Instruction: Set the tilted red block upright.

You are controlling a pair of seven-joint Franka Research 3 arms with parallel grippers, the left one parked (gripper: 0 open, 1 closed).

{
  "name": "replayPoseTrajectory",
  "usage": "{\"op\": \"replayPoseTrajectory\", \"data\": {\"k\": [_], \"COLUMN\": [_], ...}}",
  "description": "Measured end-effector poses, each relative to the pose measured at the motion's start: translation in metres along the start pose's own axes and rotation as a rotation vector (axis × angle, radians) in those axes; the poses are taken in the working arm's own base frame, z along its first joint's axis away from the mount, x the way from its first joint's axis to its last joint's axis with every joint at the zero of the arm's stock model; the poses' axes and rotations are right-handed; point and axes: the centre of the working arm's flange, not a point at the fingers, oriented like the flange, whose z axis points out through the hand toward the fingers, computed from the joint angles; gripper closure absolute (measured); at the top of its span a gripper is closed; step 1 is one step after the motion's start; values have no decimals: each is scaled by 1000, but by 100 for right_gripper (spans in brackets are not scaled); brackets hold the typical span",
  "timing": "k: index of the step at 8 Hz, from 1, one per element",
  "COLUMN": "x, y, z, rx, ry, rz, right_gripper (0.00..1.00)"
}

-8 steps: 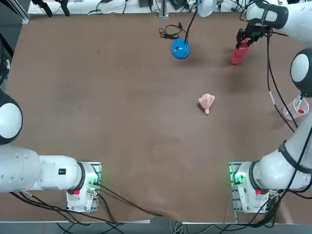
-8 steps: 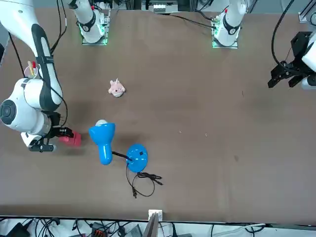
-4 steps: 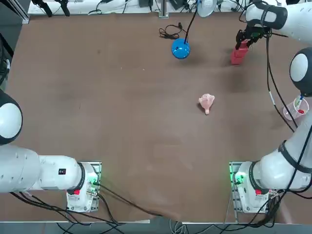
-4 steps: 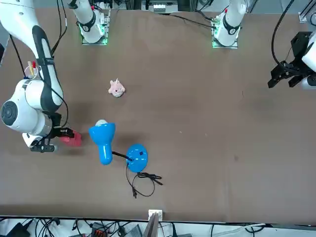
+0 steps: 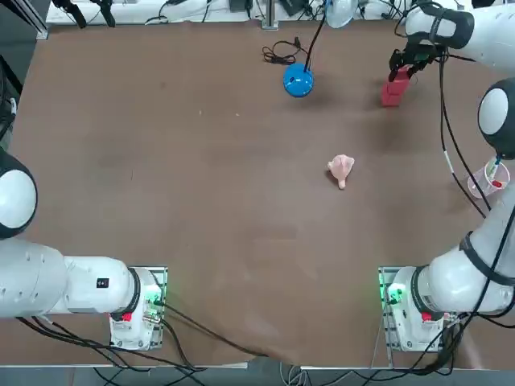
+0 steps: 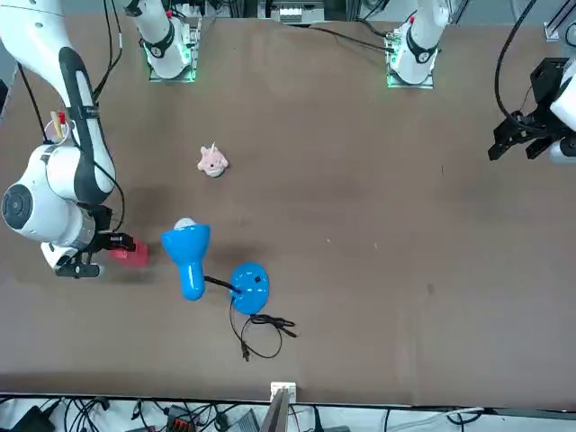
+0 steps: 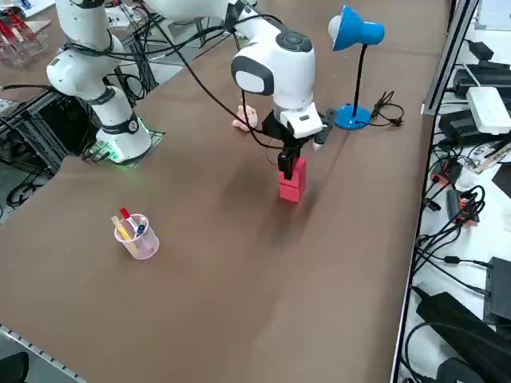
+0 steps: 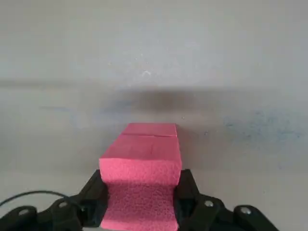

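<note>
Top view: right claw (image 5: 400, 63) clamps red block (image 5: 392, 89) – brown table (image 5: 201, 177).

A brown table (image 5: 201, 177) fills the room; cables (image 7: 455, 231) and power strips (image 7: 489, 108) lie along its edge.

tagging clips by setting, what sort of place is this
Most likely a robotics lab: a brown table with robot arms bolted at one edge, cables and electronics along its sides, and small props. The right hand grips a red block near a blue desk lamp.
</note>
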Motion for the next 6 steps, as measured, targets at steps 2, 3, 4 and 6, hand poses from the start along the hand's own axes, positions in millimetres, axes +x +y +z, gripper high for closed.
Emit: {"op": "replayPoseTrajectory", "data": {"k": [2, 3, 4, 6], "x": [0, 0, 0, 0], "y": [0, 0, 0, 0], "z": [1, 2, 4, 5], "rx": [0, 0, 0, 0], "ry": [0, -1, -3, -5], "rz": [0, -1, -1, -2], "right_gripper": [30, 30, 30, 30]}}
